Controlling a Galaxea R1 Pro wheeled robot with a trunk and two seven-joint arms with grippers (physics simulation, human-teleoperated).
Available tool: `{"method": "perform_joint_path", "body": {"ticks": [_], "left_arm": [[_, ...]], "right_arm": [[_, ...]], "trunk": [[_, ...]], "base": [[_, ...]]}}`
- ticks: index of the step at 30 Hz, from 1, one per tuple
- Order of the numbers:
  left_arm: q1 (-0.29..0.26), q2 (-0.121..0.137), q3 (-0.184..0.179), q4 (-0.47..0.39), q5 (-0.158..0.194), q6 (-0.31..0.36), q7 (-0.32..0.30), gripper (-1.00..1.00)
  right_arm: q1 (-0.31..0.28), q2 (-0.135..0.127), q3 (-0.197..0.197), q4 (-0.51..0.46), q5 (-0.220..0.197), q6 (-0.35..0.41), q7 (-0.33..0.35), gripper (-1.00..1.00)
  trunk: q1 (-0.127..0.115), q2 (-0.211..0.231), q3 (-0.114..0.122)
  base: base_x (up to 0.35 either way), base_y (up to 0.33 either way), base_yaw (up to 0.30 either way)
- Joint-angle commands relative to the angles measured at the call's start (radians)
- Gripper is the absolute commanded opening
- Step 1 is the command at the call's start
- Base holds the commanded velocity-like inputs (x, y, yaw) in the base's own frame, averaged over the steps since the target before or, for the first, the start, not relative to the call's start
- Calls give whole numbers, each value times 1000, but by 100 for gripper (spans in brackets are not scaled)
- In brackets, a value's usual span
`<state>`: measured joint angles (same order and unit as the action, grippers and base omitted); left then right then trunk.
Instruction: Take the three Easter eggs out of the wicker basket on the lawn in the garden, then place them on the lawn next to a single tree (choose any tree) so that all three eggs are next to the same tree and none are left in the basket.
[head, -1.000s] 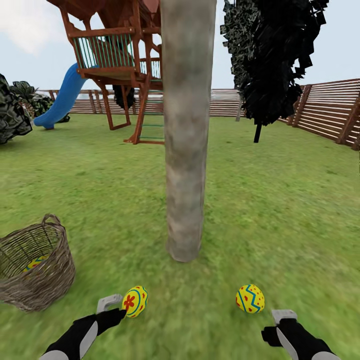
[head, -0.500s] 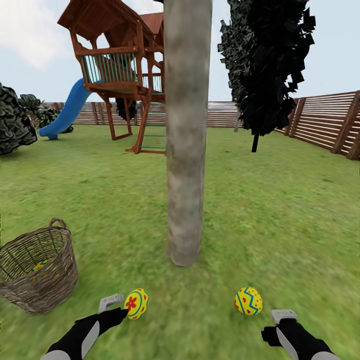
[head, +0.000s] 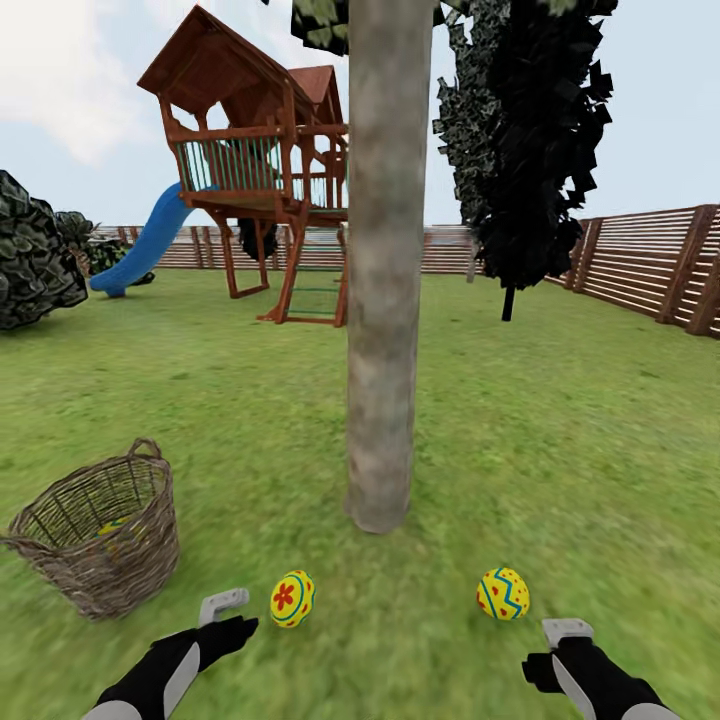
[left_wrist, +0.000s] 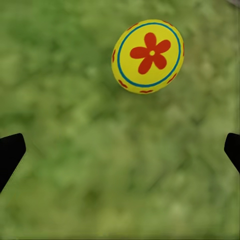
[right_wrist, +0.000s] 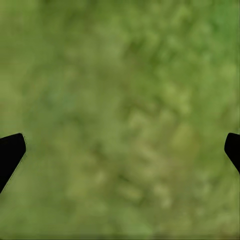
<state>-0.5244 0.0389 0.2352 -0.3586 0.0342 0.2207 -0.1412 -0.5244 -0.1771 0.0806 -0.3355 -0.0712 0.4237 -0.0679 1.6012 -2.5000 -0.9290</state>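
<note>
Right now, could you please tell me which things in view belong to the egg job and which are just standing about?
Belonging to the job:
- flower egg on the lawn
- zigzag egg on the lawn
- third egg, inside the wicker basket
- tree trunk that the two eggs lie near

Just standing about:
- playset with blue slide
- black-leaved tree
- fence

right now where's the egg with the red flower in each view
Head view: the flower egg lies on the lawn low in the picture, just past the left gripper, near the tree's foot.
Left wrist view: upper middle, beyond the open fingers.
Right wrist view: not in it.
Shared landmark: the lawn.
</note>
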Motion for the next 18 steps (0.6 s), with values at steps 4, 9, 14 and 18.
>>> {"method": "perform_joint_path", "body": {"ticks": [4, 9, 14, 18], "left_arm": [[0, -1, 6, -2, 4, 4, -7, 100], [0, -1, 7, -2, 5, 2, -8, 100], [0, -2, 5, 0, 3, 1, -8, 100], [0, -10, 4, 3, 3, -1, -10, 100]], "right_arm": [[0, -1, 8, -2, -7, 6, -6, 100], [0, -1, 8, -2, -7, 6, -6, 100], [0, -1, 8, -2, -7, 6, -6, 100], [0, 0, 8, -2, -7, 6, -6, 100]], "trunk": [[0, 0, -1], [-1, 0, 7], [-16, 28, 19], [-16, 28, 19]], "base": [[-6, 12, 0], [-1, 1, 0], [0, 0, 0], [-12, 17, 0]]}}
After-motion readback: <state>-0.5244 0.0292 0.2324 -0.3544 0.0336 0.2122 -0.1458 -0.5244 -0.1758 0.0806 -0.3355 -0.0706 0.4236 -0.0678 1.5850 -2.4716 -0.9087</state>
